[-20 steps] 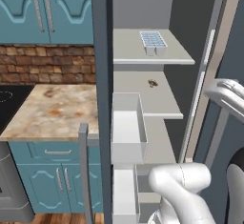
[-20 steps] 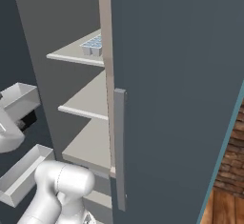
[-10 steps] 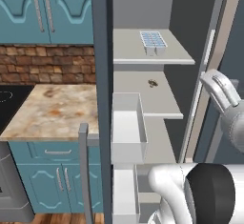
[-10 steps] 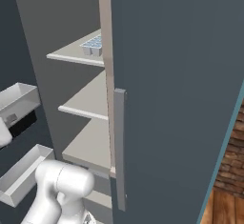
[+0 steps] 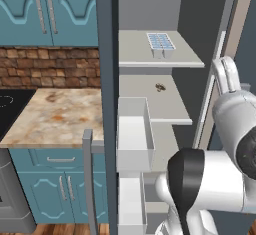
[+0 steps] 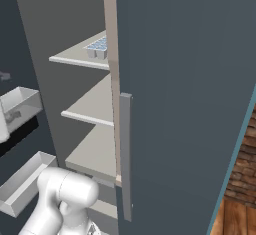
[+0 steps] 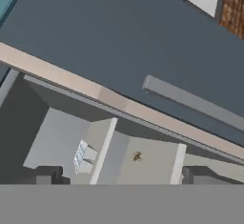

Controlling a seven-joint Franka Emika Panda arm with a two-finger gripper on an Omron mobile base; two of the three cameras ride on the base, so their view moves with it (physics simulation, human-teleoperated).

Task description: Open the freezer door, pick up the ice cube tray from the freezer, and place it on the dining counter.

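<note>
In the hand view, you find the small white ice cube tray [image 7: 82, 156] with pale blue cubes at ten o'clock from the gripper [image 7: 119, 176], jaws spread wide and empty. It lies flat on the pale grey top shelf [image 5: 135, 54] of the open slate-grey freezer [image 6: 180, 79], long axis running front to back.

The ice cube tray [image 5: 160, 44] lies on the freezer's [image 5: 150, 104] top shelf (door bins [image 5: 133, 135] left).

ice cube tray [image 5: 160, 43] sits on the open freezer's [image 5: 170, 104] top shelf.
</note>
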